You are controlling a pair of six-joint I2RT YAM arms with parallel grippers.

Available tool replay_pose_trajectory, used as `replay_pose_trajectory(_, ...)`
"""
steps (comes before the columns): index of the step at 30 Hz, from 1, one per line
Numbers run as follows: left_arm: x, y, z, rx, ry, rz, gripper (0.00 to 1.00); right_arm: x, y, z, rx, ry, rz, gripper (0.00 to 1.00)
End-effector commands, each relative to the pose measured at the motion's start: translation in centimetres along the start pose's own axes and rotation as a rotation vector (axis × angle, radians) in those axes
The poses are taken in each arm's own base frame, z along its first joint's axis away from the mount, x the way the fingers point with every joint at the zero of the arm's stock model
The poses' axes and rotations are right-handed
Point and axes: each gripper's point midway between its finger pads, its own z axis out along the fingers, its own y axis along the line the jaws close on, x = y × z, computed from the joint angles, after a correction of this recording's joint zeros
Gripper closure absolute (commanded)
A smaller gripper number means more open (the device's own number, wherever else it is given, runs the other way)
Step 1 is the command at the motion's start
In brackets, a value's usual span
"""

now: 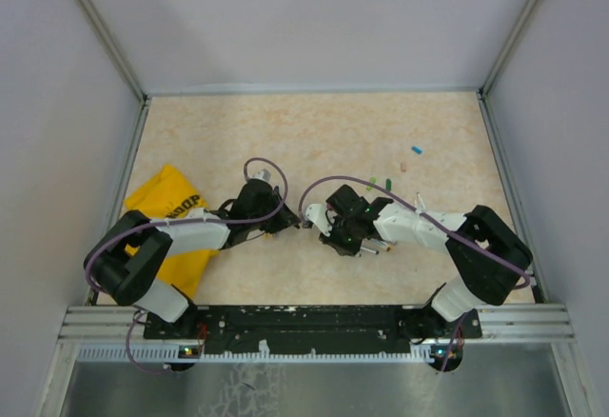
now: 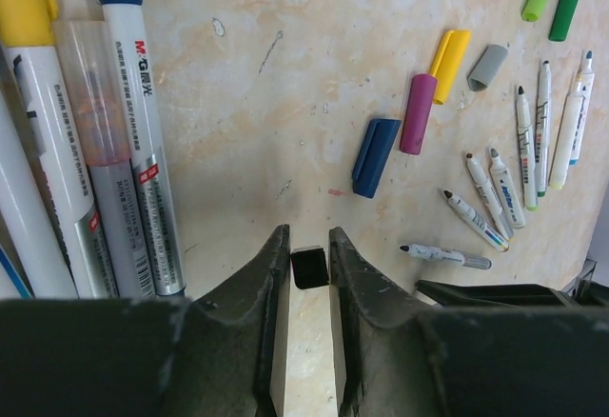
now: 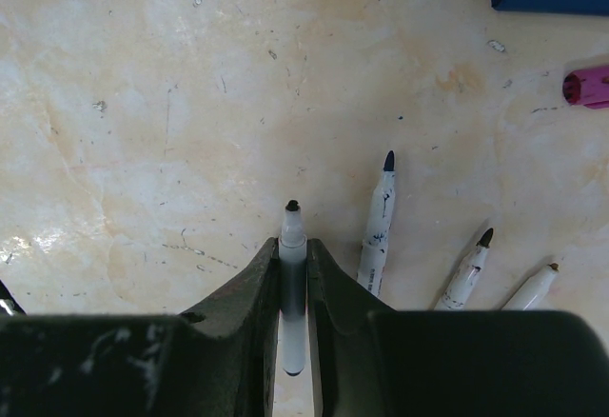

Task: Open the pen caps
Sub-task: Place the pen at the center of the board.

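**Nearly nose to nose at mid-frame**

From above we see the left arm (image 1: 181, 236) and right arm (image 1: 428, 227) folded inward. Only the wrist views show more. The left fingers (image 2: 266, 284) stand narrowly apart around a black cap (image 2: 309, 268), and we cannot tell if they grip it. The right fingers (image 3: 252, 284) clamp an uncapped pen (image 3: 292, 227), tip protruding. Loose caps (image 2: 376, 155) lie upper right.

Left gripper (image 2: 309, 238), right gripper (image 3: 292, 246) face inward; jaws narrow.

Loose pen caps (image 2: 376, 156) between capped pens (image 2: 143, 150) and uncapped pens (image 2: 524, 141), on table (image 2: 285, 84).
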Motion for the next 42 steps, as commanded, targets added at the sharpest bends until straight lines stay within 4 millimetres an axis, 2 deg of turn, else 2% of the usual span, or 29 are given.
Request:
replay_pose_trajectory(1, -0.8, -0.6, 0.2, 0.009, -0.014, 0.011, 0.74, -1.2, -0.6, -0.3, 0.024, -0.016, -0.028, 0.83)
replay_pose_trajectory(20, -1.3, -0.9, 0.1, -0.002, -0.026, 0.012, 0.66, -1.6, -0.7, -0.6, 0.029, -0.03, -0.028, 0.81)
replay_pose_trajectory(28, -2.4, -2.3, -0.9, 0.027, -0.053, 0.044, 0.64, -2.3, -0.7, -1.3, 0.034, -0.06, -0.034, 0.8)
replay_pose_trajectory(36, -2.9, -2.8, -2.8, 0.055, -0.069, 0.198, 0.6, -3.1, -0.5, -2.3, 0.035, -0.097, -0.047, 0.74)
replay_pose_trajectory(42, -1.5, -2.5, -4.3, 0.088, 0.008, 0.365, 0.57, -3.6, -0.2, -3.3, 0.02, -0.13, -0.064, 0.73)
